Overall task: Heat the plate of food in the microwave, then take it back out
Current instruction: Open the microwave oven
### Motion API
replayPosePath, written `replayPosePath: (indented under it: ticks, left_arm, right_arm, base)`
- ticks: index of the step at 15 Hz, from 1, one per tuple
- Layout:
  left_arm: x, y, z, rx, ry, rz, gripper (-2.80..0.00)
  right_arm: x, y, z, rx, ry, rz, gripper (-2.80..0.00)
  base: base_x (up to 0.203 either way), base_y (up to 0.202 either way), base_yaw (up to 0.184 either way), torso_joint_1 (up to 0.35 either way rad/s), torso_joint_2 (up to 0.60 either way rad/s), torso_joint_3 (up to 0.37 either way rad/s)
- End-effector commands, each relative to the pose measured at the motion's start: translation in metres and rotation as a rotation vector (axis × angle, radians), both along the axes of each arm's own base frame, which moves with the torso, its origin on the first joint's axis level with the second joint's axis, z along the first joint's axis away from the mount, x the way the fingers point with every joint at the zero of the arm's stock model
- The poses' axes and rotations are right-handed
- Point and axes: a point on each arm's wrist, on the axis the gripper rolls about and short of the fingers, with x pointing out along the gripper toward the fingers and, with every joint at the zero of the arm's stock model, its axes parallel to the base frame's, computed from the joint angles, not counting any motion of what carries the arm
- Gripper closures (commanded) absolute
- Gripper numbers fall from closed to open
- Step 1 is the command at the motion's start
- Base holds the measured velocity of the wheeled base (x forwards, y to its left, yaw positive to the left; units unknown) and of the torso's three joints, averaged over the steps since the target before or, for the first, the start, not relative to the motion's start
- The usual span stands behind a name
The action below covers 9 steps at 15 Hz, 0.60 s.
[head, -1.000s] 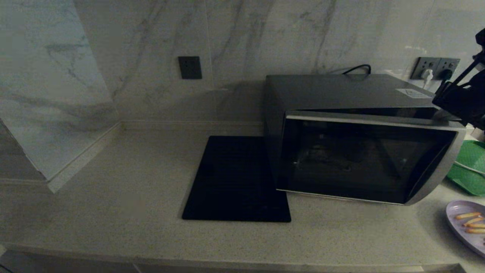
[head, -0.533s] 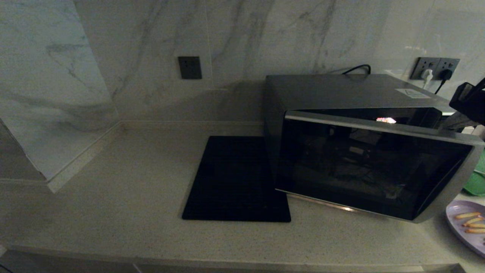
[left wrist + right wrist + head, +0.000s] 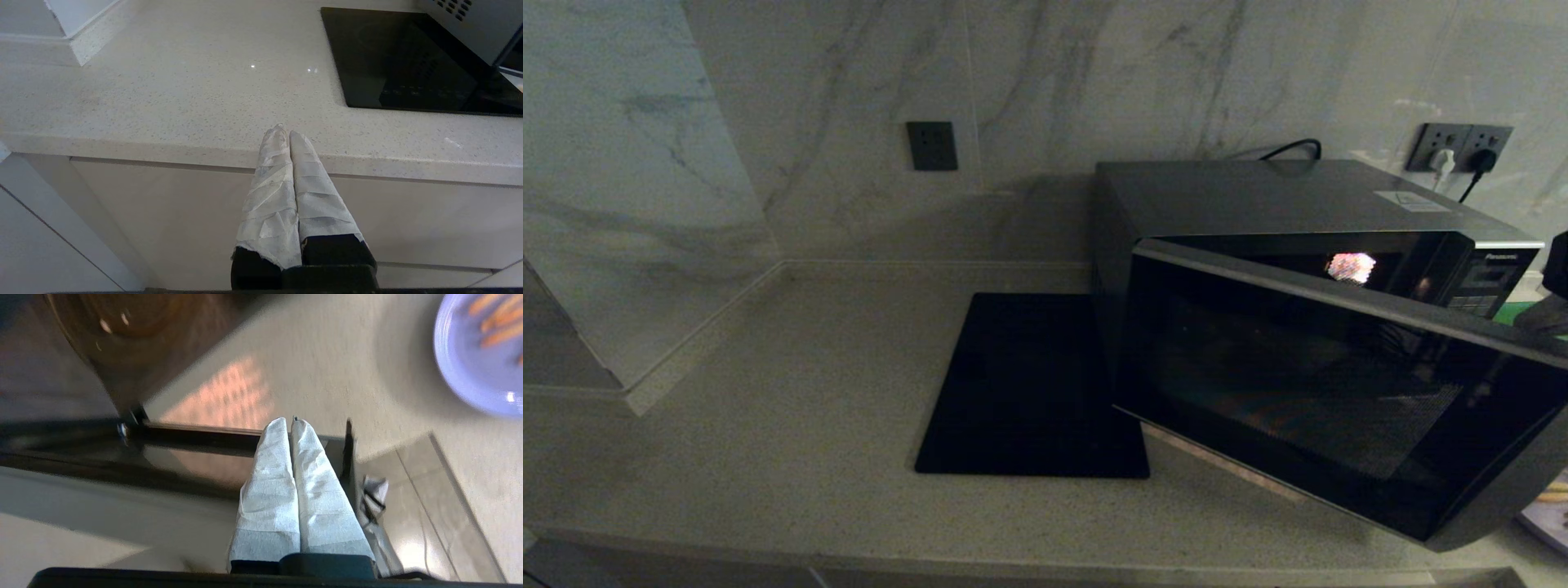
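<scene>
The microwave (image 3: 1307, 327) is standing on the speckled counter (image 3: 768, 425) against a marble wall (image 3: 1094, 73), its door hanging open. The plate of food (image 3: 478, 355) is lying on the counter just beside it. The right pincer (image 3: 291, 421), fingers pressed together, is perhaps touching the door edge; the left pincer (image 3: 284, 132), also pressed together, is hovering at the counter's edge.

We see the grey microwave (image 3: 1258, 204) with its dark door (image 3: 1339, 408) swung partly open; the lilac plate of food (image 3: 478, 355) lies beside it.
</scene>
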Motion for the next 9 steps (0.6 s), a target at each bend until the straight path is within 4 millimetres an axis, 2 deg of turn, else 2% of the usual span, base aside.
replayPosePath:
  ticks: [1, 4, 9]
  left_arm:
    - [0.000, 0.000, 0.000, -0.001, 0.000, 0.000, 0.00]
    - [0.000, 0.000, 0.000, -0.001, 0.000, 0.000, 0.00]
    - [0.000, 0.000, 0.000, -0.001, -0.001, 0.000, 0.00]
  right_arm:
    - [-0.021, 0.005, -0.001, 0.014, -0.001, 0.017, 0.00]
    - [-0.047, 0.013, 0.001, 0.027, -0.018, 0.083, 0.00]
    - [-0.096, 0.044, 0.004, 0.058, -0.014, 0.279, 0.00]
  base:
    - [0.000, 0.000, 0.000, 0.000, 0.00, 0.000]
    - [0.000, 0.000, 0.000, 0.000, 0.00, 0.000]
    - [0.000, 0.000, 0.000, 0.000, 0.00, 0.000]
